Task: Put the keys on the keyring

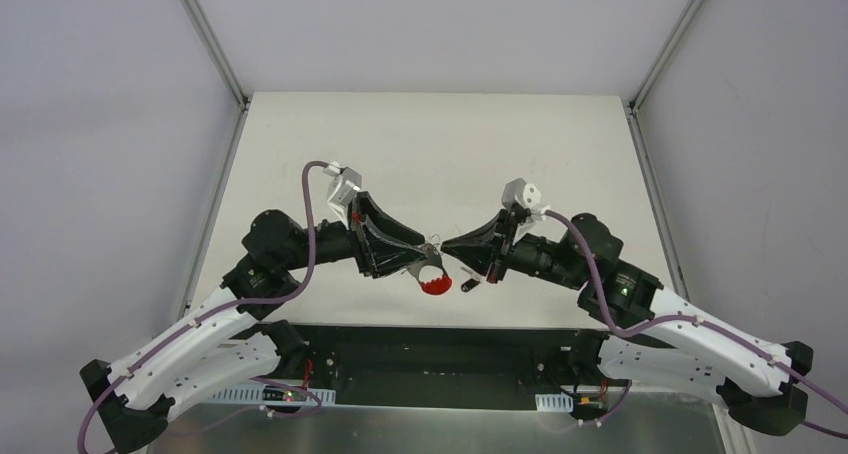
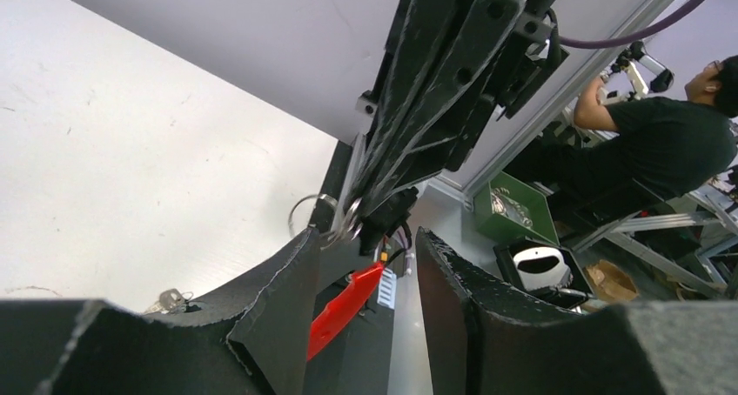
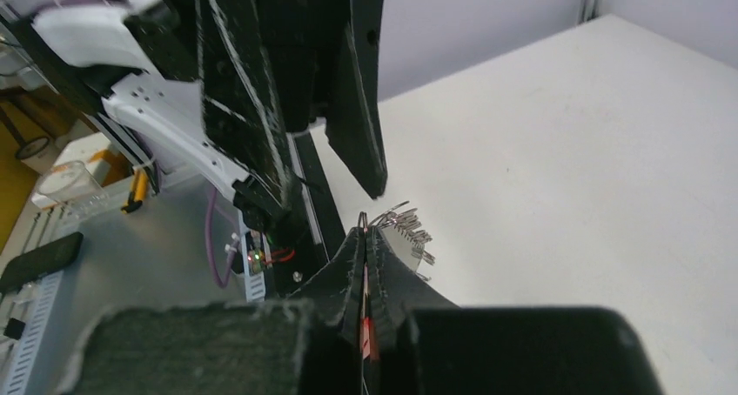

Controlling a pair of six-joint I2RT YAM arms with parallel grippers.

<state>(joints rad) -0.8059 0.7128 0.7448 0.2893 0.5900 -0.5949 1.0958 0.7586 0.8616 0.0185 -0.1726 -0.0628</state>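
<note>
the left gripper (image 1: pixel 428 258) is taken as the reference. its jaws stood roughly half apart, carrying the keyring (image 1: pixel 432 283) between them. the red crescent (image 2: pixel 346 306) lay slantwise against the inner face of one finger (image 2: pixel 278 299); contact with the other finger could not be confirmed. the wire loops (image 3: pixel 405 224), thin, silver and bunched, fanned out just past the left gripper's fingertips. the right gripper (image 1: pixel 447 246) met the left gripper tip to tip, long axes nearly in line, and was fully closed. a thin metal sliver (image 3: pixel 364 223) showed at its tip; key or ring wire could not be told. the tagged key (image 1: pixel 468 284), tiny with a black oval, sat just beside the right gripper's tip, toward the front edge of the table (image 1: pixel 420 144). a second silver key (image 2: pixel 171 301) lay on the table beneath the left gripper. judgement: the right gripper was nearer the loops, so threading depended on aligning its tip with one loop opening.
</note>
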